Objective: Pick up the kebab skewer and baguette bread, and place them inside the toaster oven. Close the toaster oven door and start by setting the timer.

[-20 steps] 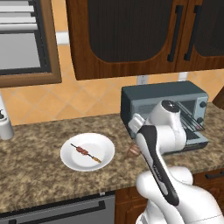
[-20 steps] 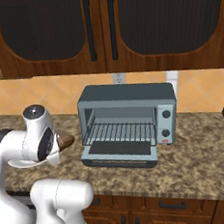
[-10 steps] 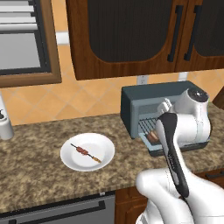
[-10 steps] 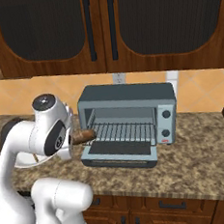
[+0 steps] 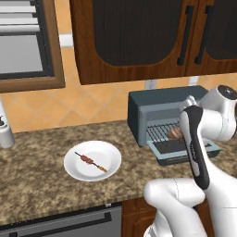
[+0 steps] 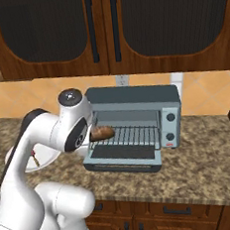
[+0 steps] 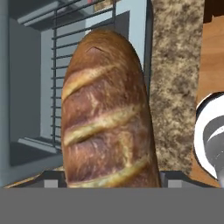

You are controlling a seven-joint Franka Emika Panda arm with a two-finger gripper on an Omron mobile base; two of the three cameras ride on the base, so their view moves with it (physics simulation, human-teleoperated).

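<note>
Speckled brown stone counter (image 5: 41, 185) runs under dark wood cabinets (image 5: 134, 41), and from the left base view we see the blue-grey toaster oven (image 5: 157, 109) standing on it with its door (image 5: 183, 150) dropped flat. Our arm reaches across in front of the opening, and the baguette (image 5: 175, 134), a stubby reddish-brown loaf, shows just beside the arm at the front of the wire rack. Well to the left, a white plate (image 5: 109, 162) carries the kebab skewer (image 5: 91, 162), a thin stick with dark meat chunks.

From the right base view, the toaster oven (image 6: 135, 95) faces us with two round knobs on its right side. The baguette (image 6: 102, 133) pokes out from behind our wrist, hanging at the left edge of the opening above the lowered door (image 6: 123, 158). A sliver of the plate (image 6: 45, 154) and the skewer (image 6: 35, 158) show behind the arm.

From the hand view, the baguette (image 7: 107, 113) looms large, its crust golden-brown with pale diagonal slashes. It extends away from us over the rack (image 7: 61, 78). Our fingers show on either side of the loaf, which we take to be clamped between them.
</note>
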